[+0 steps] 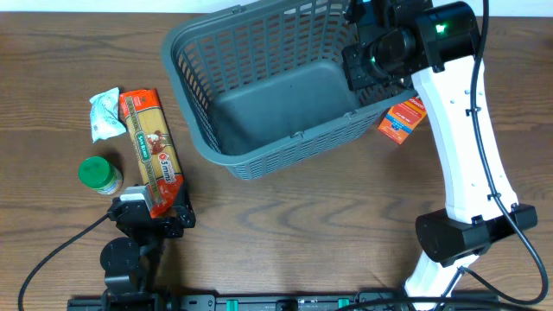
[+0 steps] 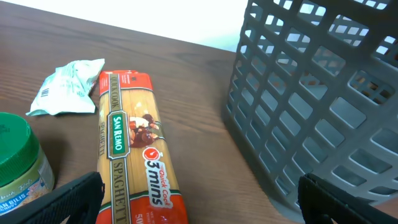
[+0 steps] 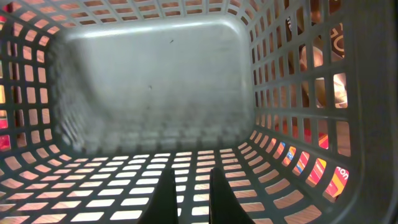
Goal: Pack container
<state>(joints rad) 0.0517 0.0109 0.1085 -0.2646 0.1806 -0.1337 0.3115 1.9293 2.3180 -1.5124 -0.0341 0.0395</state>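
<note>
- The basket point(image 1: 276, 104) stands open side up near the far edge of the table point(image 1: 328, 233); its long axis runs left to right, with the right end turned a little further from the arms' bases
- Only the overhead view shows the whole basket; the left wrist view catches just one slatted corner of the basket point(image 2: 311, 93), and the right wrist view only the inside of the basket point(image 3: 155, 81), a solid base ringed by lattice walls
- The right gripper point(image 1: 380, 47) is at the basket's right end, reaching inside; in its own view its fingers point(image 3: 166, 193) are clenched with nothing between them, above a lattice wall, and whether they touch it cannot be told
- An orange box point(image 1: 403, 117) lies just outside the basket's right end, under the right arm
- Left of the basket, well apart, lies a spaghetti packet point(image 1: 151, 151), with a pale sachet point(image 1: 105, 112) and a green-lidded jar point(image 1: 99, 174) on the side away from the basket
- The left gripper point(image 1: 155, 207) hangs over the packet's near end, jaws spread wide, holding nothing
</note>
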